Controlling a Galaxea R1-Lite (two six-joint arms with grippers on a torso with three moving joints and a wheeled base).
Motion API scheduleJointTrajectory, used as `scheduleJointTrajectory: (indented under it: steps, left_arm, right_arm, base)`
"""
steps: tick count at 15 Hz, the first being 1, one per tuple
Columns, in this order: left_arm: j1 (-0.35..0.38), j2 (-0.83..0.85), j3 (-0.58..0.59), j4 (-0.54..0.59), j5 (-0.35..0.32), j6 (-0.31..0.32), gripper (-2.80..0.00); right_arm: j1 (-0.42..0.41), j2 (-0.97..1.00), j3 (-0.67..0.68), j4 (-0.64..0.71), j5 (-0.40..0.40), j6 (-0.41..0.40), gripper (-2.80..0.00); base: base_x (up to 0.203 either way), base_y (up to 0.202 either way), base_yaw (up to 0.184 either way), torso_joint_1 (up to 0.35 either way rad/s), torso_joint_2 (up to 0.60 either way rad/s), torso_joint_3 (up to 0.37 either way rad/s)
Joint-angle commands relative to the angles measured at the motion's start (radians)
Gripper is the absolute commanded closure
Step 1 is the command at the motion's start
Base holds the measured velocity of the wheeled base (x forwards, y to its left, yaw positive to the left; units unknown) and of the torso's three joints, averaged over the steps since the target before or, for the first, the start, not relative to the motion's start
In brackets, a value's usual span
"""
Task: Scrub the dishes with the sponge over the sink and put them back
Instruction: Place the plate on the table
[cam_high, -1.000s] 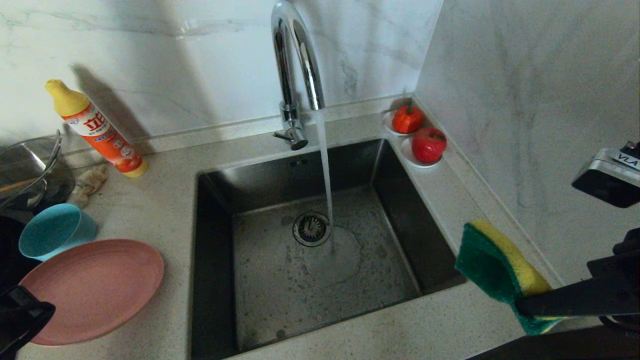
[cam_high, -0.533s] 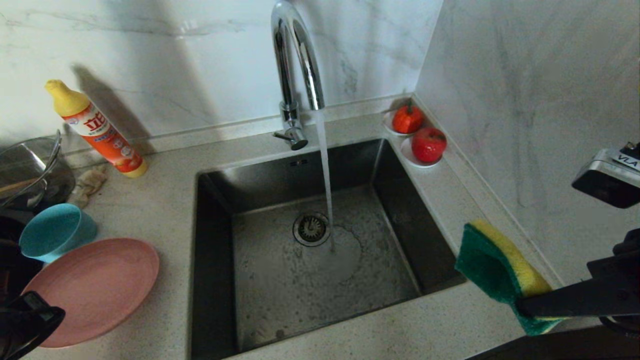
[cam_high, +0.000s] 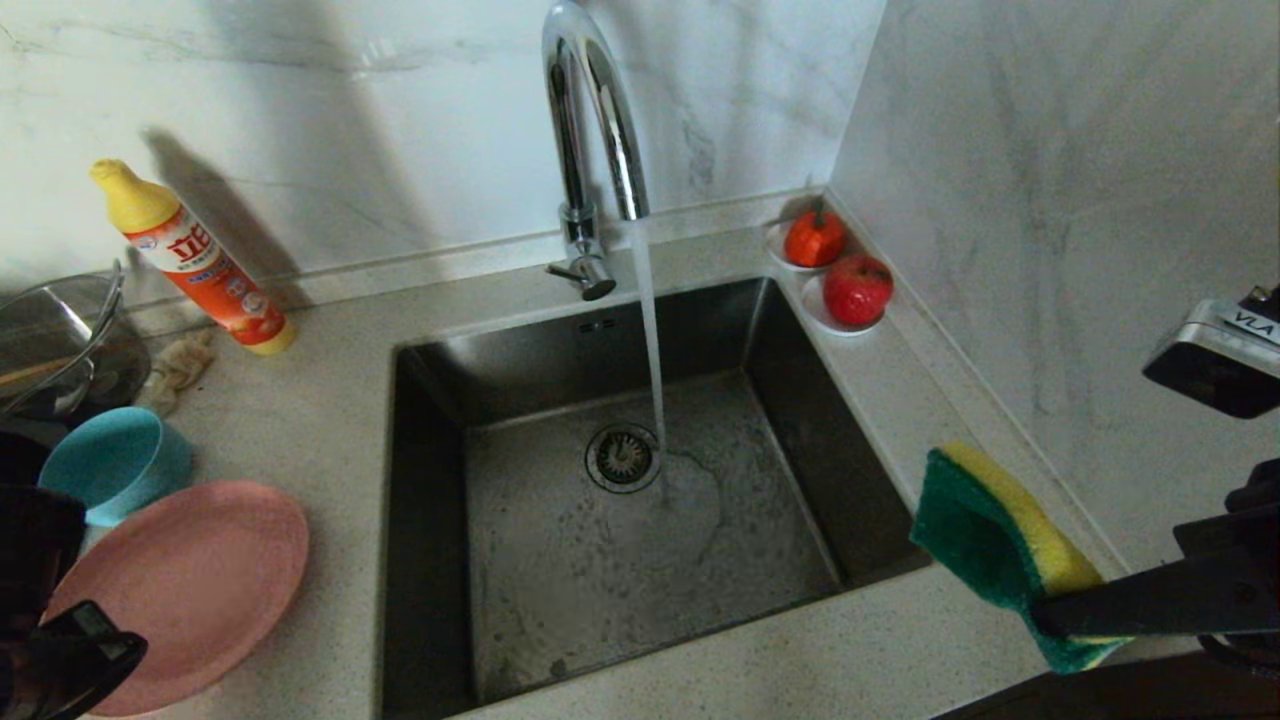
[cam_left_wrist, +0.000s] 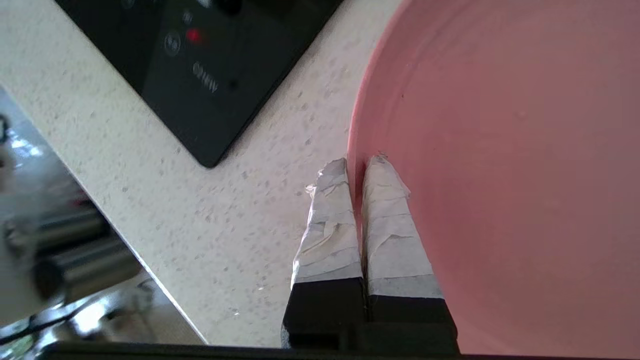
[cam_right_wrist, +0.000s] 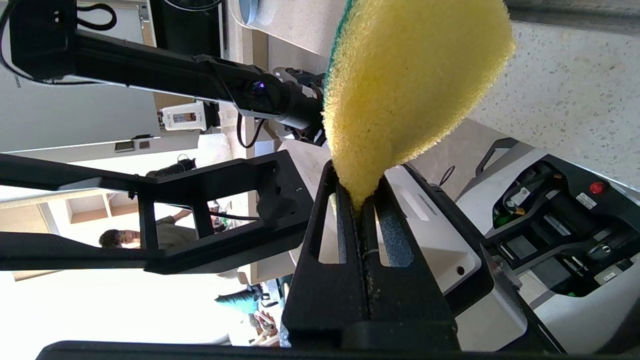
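Note:
The pink plate (cam_high: 190, 590) lies at the counter's front left beside the sink (cam_high: 430, 520). My left gripper (cam_left_wrist: 361, 167) is shut on the plate's rim (cam_left_wrist: 357, 125), one taped finger (cam_left_wrist: 327, 225) outside it and the other on its inner face. A teal bowl (cam_high: 115, 465) stands upright just behind the plate. To the right of the sink, my right gripper (cam_high: 1045, 612) is shut on a corner of the yellow-and-green sponge (cam_high: 990, 545), held above the counter. Water runs from the chrome tap (cam_high: 590, 120) into the basin.
An orange detergent bottle (cam_high: 195, 260), a beige rag (cam_high: 180, 365) and a glass pot (cam_high: 60, 340) stand at the back left. Two saucers with red fruit (cam_high: 840, 270) sit in the back right corner. A black cooktop (cam_left_wrist: 210, 75) borders the plate. A marble wall (cam_high: 1050, 200) closes the right side.
The pink plate has shifted a little to the left and toward the front with my left gripper on its rim. The right arm and the sponge have stayed still.

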Motion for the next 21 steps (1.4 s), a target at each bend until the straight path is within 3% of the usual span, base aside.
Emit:
scheduleJointTrajectory:
  steps: [1,13,14,21]
  left_arm:
    - [0.000,0.027,0.018,-0.001,0.002,-0.003,0.00]
    - [0.000,0.079,0.012,-0.006,0.002,-0.003,0.00]
    - [0.001,0.077,0.012,-0.006,0.002,-0.003,-2.80]
    - [0.001,-0.041,-0.004,0.006,-0.001,0.006,-2.80]
  right_arm:
    - [0.000,-0.001,0.002,0.003,0.006,0.002,0.00]
    - [0.000,-0.001,0.017,0.004,0.007,-0.009,0.00]
    - [0.001,-0.001,0.019,0.002,0.007,-0.009,0.00]
    - [0.000,0.004,0.026,0.002,0.007,-0.015,0.00]
  base:
    - [0.000,0.000,0.000,0.000,0.00,0.000]
    - [0.000,0.000,0.000,0.000,0.00,0.000]
    - [0.000,0.000,0.000,0.000,0.00,0.000]
    - [0.000,0.000,0.000,0.000,0.00,0.000]
